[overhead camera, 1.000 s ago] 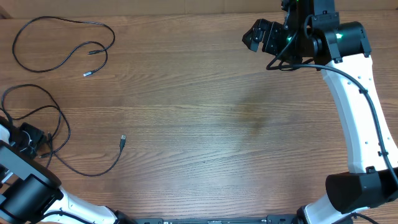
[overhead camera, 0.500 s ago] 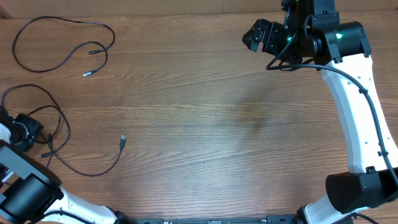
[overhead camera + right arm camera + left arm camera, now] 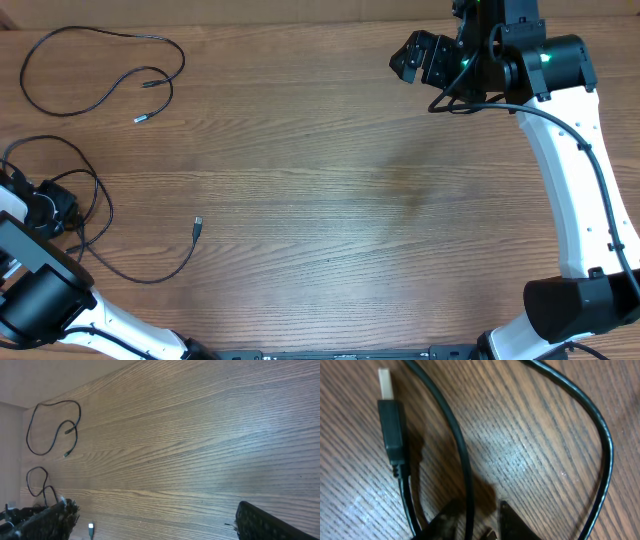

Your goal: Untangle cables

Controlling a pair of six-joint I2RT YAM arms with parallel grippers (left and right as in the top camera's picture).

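Note:
Two thin black cables lie apart on the left of the wooden table. One cable (image 3: 181, 60) forms an open loop at the far left corner, seen small in the right wrist view (image 3: 65, 453). The other cable (image 3: 98, 195) loops past my left gripper (image 3: 60, 210) and ends in a plug (image 3: 197, 226). In the left wrist view this cable (image 3: 465, 460) runs between my left gripper's (image 3: 477, 506) narrowly parted fingers, with a gap still showing beside the right finger (image 3: 512, 522). A USB plug (image 3: 389, 415) lies just left. My right gripper (image 3: 420, 58) hovers open and empty at the far right.
The right arm's white links (image 3: 570, 190) run down the table's right side. Thicker black cords hang by the right arm's wrist (image 3: 470, 100). Bare wood (image 3: 330, 200) fills the middle. The table's far edge (image 3: 60, 385) meets a pale wall.
My left gripper shifted slightly toward the far side at the table's left edge, and its jaws have narrowed around the cable. The right arm has not moved.

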